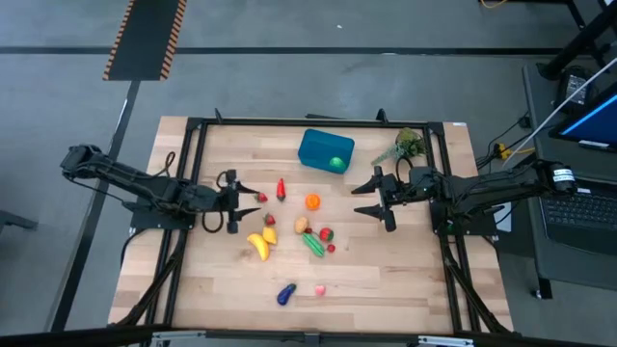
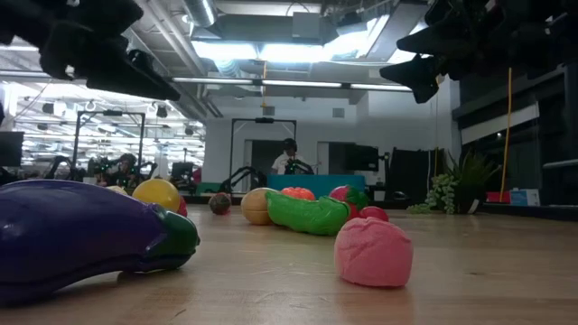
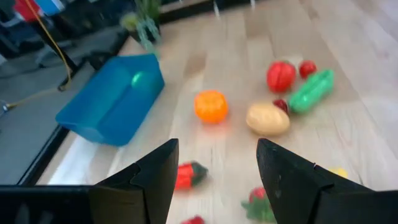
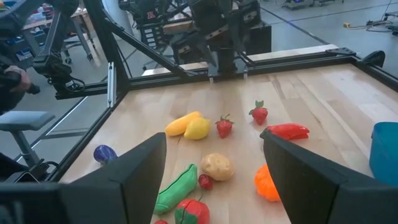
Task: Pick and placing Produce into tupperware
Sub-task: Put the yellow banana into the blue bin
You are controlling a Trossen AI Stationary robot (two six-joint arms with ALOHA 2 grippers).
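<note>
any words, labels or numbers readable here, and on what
None can be read.
The tub and the toy produce, such as the orange and the eggplant, carry no print.
The laptop screen beside the table shows only a blue glow, too small to read.
The striped floor marking is a pattern without letters.

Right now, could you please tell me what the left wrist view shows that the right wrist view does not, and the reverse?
Only the left wrist view shows the whole teal-blue plastic tub with something green inside, and the leafy green sprig beyond it. Only the right wrist view shows the yellow toy banana and the purple eggplant. Both show the orange toy fruit, the tan potato, the green pea pod and the red tomato, each past its own open claw.
</note>
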